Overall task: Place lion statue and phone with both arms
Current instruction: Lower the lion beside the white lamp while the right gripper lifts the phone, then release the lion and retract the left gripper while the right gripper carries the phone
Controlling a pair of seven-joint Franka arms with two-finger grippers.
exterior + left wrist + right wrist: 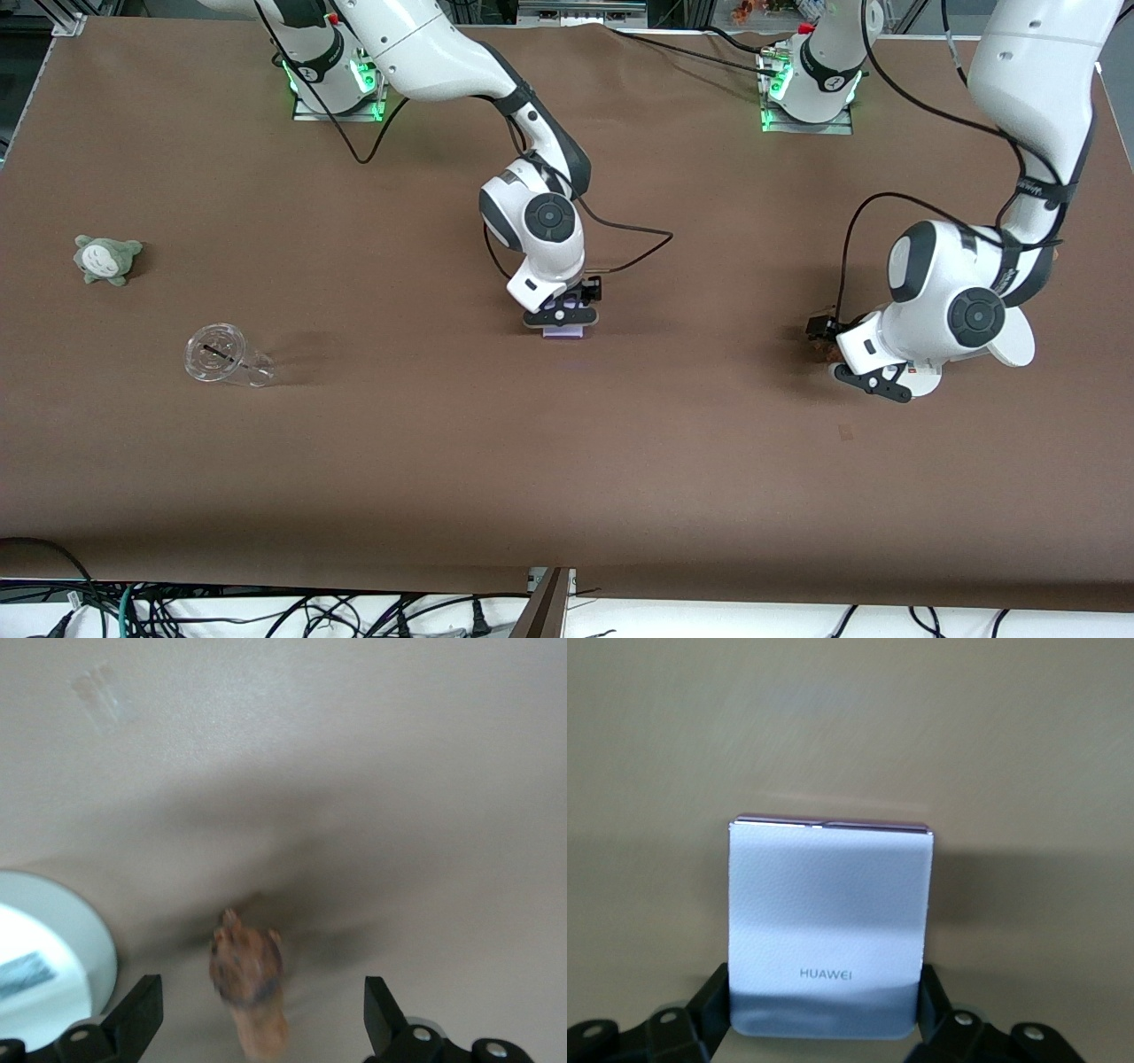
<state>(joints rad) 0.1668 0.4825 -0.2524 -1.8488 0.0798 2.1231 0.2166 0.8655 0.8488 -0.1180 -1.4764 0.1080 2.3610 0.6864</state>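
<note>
The right gripper (824, 1014) pinched the phone (830, 926) between its fingers (713, 997) at mid-bench (567, 461), its top edge pointing away from them. The left gripper (261, 1014) hung with fingers (137, 1010) spread around the lion statue (248, 983), apart from both. The statue was blurred, its lower end cut off.

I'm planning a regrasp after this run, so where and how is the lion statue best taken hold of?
Probably across its narrow body, from straight above. The left wrist view shows the lion statue elongated and lying between the open fingers of the left gripper, its long axis running crosswise to their closing line, so they would close on its flanks.
</note>
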